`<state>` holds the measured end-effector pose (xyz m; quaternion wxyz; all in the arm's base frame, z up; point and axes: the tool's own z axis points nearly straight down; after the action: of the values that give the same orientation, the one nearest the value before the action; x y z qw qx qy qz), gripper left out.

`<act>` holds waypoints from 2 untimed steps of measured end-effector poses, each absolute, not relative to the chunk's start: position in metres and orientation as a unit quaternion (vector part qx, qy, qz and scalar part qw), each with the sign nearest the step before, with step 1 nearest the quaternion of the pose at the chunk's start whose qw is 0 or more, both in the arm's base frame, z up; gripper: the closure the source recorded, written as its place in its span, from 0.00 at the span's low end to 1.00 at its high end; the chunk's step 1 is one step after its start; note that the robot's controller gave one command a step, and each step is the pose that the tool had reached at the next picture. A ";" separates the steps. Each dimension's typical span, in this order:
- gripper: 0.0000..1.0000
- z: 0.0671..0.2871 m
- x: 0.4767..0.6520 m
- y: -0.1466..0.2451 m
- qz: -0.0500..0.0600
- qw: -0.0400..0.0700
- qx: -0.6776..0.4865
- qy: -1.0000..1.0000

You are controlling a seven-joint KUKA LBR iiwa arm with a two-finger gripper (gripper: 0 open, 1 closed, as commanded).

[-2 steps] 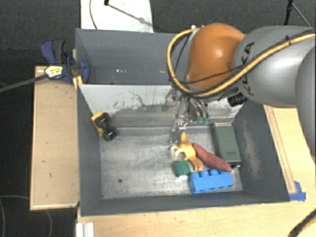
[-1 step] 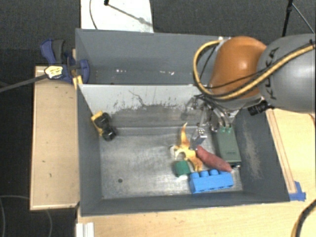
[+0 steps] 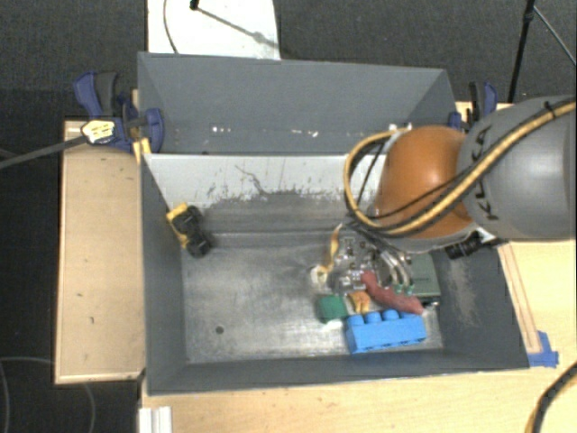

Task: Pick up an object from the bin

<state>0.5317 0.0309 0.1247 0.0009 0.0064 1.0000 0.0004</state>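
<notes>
My gripper [image 3: 348, 271] hangs low over the front right part of the bin, below the orange cover. Right under and in front of it lies a small heap. A small green block [image 3: 331, 308] sits just in front of the gripper. A blue toy brick with studs [image 3: 386, 331] lies to the right of that, near the front wall. A red curved piece [image 3: 390, 297] rests between the brick and the gripper. A flat green piece [image 3: 425, 283] lies behind them, partly hidden by the arm.
A yellow and black toy vehicle [image 3: 188, 228] lies by itself at the back left corner of the bin floor. The arm with its cables covers the bin's right side.
</notes>
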 end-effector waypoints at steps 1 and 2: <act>0.00 0.125 0.532 0.031 0.000 0.001 0.007 1.000; 0.00 0.125 0.532 0.031 0.000 0.001 0.008 1.000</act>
<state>0.5317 0.0308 0.1247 0.0009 0.0076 1.0000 0.0005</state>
